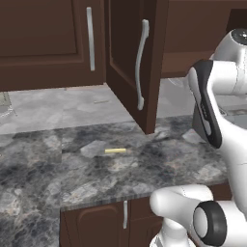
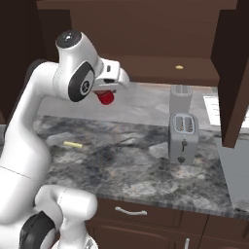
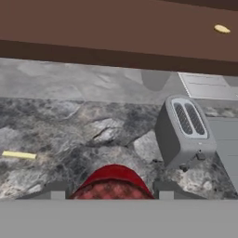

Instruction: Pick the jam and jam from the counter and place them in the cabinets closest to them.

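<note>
You are looking over a mottled grey stone counter beneath dark brown raised-panel wooden cabinets. A boxy brushed-metal toaster is standing there. Your gripper is pinching the small glossy red cylindrical jam jar in mid-air above the counter.

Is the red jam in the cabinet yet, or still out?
Out. The red jam sits in the gripper above the counter, short of the open cabinet's shelf.
</note>
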